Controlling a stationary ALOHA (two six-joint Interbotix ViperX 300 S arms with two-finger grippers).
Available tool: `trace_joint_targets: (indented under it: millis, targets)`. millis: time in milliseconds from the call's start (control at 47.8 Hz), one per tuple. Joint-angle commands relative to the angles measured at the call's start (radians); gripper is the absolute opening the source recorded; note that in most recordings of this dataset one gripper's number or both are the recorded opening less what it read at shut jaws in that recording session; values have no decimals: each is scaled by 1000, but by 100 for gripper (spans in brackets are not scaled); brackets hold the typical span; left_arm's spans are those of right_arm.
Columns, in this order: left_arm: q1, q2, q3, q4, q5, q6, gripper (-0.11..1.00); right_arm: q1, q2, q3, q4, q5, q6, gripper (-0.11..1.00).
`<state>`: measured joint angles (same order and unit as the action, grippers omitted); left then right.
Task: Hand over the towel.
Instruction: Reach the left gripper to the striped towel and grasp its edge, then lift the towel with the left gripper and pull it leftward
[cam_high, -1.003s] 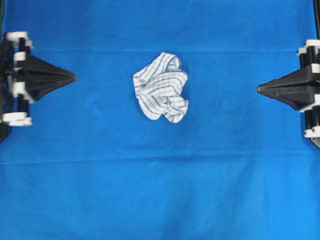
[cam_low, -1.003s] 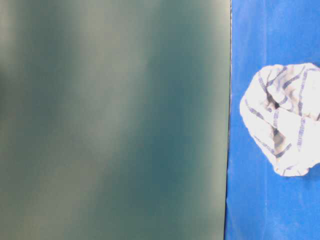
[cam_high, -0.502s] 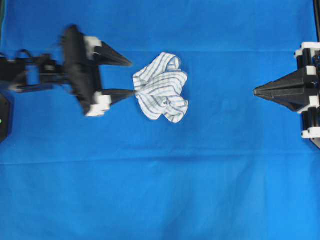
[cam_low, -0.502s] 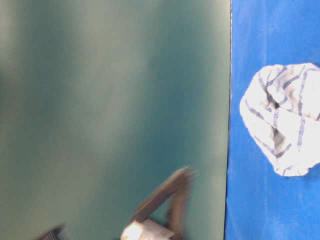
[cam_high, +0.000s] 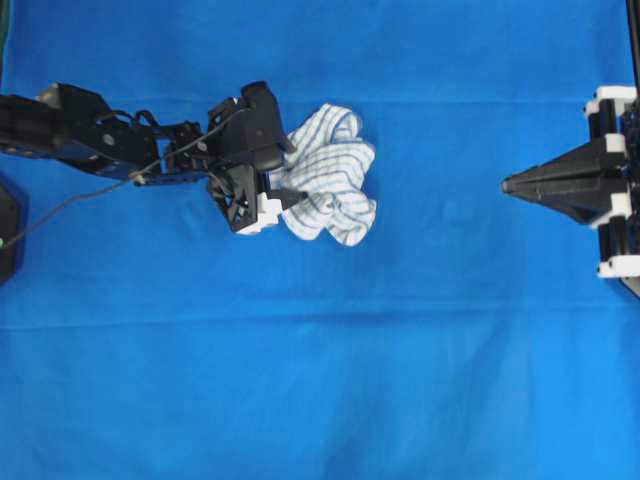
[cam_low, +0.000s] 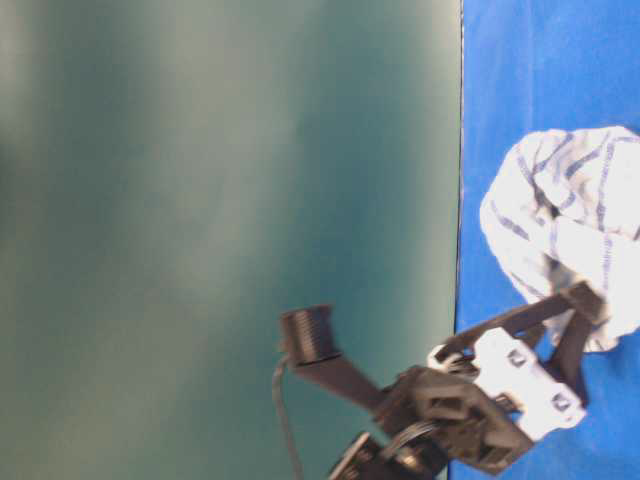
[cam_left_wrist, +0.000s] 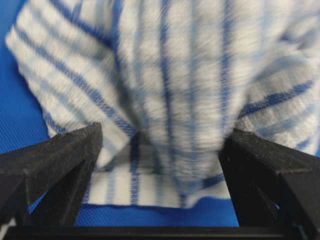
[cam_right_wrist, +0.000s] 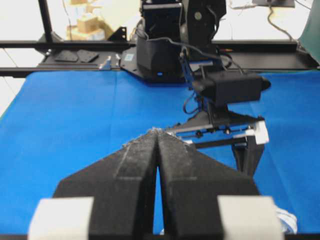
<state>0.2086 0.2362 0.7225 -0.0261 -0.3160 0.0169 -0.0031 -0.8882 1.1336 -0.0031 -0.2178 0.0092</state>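
Pickup is the step in hand: our left claw (cam_high: 283, 172) stands wide, straddling the towel's (cam_high: 325, 175) edge mid-worktop. Next we must close on cloth, then carry it toward our shut right claw (cam_high: 506, 184).

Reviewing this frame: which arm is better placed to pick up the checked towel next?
Left. The left gripper is open with its fingers straddling the towel; the right gripper is held shut in the air at the blue cloth's right side.
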Motion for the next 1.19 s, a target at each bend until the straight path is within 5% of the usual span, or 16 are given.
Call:
trace_joint_targets:
  millis: [0, 167, 439, 502, 878, 1171]
  targets:
    - [-5, -9, -26, 2, 2, -2, 93, 0, 5, -21, 2, -3, 2, 0]
    - [-8, -12, -26, 2, 35, -2, 87, 0, 5, -21, 2, -3, 2, 0]
    - [-26, -52, -18, 2, 48, -2, 14, 0, 5, -23, 3, -5, 2, 0]
    - [-26, -95, -12, 2, 52, 0, 5, -2, 5, -25, 3, -5, 2, 0]
    - [-60, -522, 81, 2, 75, -2, 5, -2, 5, -32, 5, -8, 3, 0]
    - [-160, -844, 189, 2, 69, -9, 5, -2, 5, -34, 5, -9, 3, 0]
